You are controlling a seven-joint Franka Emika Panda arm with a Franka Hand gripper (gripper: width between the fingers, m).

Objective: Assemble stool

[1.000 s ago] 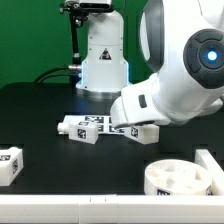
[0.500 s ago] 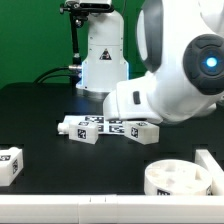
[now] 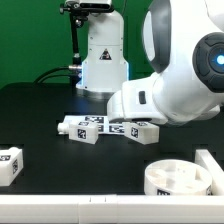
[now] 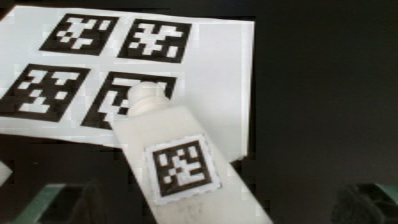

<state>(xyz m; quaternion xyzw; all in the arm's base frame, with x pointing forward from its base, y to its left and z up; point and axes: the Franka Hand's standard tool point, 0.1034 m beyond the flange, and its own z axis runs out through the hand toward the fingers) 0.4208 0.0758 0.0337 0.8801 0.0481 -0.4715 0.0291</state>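
**A:** What had changed in that last second?

**B:** Only the arm point(image 3: 178, 85). Its bulky white housing had nudged toward the exterior view's left, then drifted back. None of the parts had shifted.

**A:** And the gripper?

**B:** The arm hid it in the exterior view. Its jaws stood wide apart, and the wrist view showed a leg between them, not yet gripped, so it held nothing.

**A:** Where was the stool?

**B:** In pieces on the black table point(image 3: 40, 110). The seat point(image 3: 180, 177) lay near the front on the exterior view's right, with no leg fitted. Two legs point(image 3: 85, 129) lay side by side with a gap between them mid-table just below the arm, and a third leg point(image 3: 8, 165) sat well apart at that view's left edge.

**A:** Meaning?

**B:** I judged it was lining up over a leg, with the pick not yet made.

**A:** Materials?

**B:** All matte white plastic. The seat was a thick round disc with hollows in its upper face. In the wrist view the nearest leg point(image 4: 178, 150) was a chunky rectangular block with a black-and-white square tag on its face. The rounded knob at its end reached over the marker board point(image 4: 217, 60) — a thin, flat sheet.
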